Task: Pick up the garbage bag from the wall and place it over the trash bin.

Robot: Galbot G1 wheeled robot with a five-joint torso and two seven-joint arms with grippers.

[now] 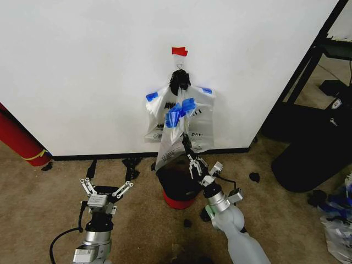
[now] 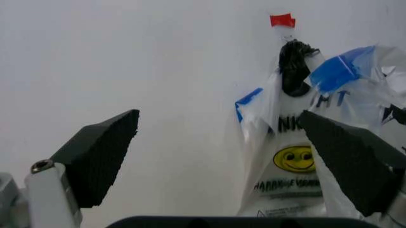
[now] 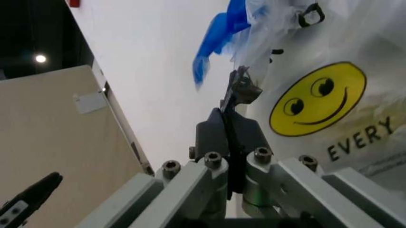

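From the head view, the right end effector (image 1: 193, 163) pinches the garbage bag (image 1: 171, 140) above the trash bin (image 1: 179, 190) by the wall (image 1: 82, 66). The left end effector (image 1: 106, 189) hovers spread wide. In the right wrist view, its pads (image 3: 212, 137) are clamped on plastic.

The left gripper (image 1: 106, 188) is held low on the left, near the robot, its fingers (image 2: 101, 156) spread wide apart and nothing held between them. The right arm is reached forward and up on the right, and the right gripper (image 1: 188, 153) is seen with its fingers (image 3: 231, 135) pressed together, pinched on thin plastic.
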